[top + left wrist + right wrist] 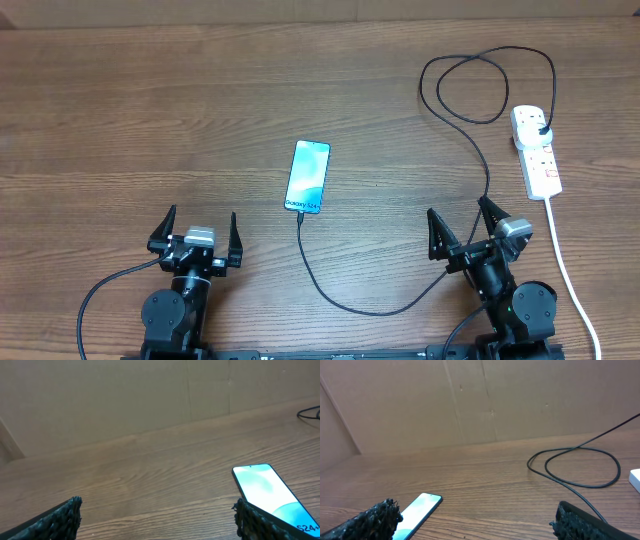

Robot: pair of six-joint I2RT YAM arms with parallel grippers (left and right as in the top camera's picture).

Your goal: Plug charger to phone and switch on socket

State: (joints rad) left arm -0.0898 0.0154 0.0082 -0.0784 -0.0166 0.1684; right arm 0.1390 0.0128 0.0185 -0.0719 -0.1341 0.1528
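- Overhead: phone (307,177) lies flat on the bench (150,120), screen up. Charger (541,128) cable meets the phone's near edge and runs right to the socket (536,150), plug seated. Left tool (197,232) and right tool (462,222) sit nearer than the phone, both spread and empty.
- Left wrist: phone (267,490) ahead-right, tool spread.
- Right wrist: phone (417,510) ahead-left, charger loop (585,486) right of it, tool spread.
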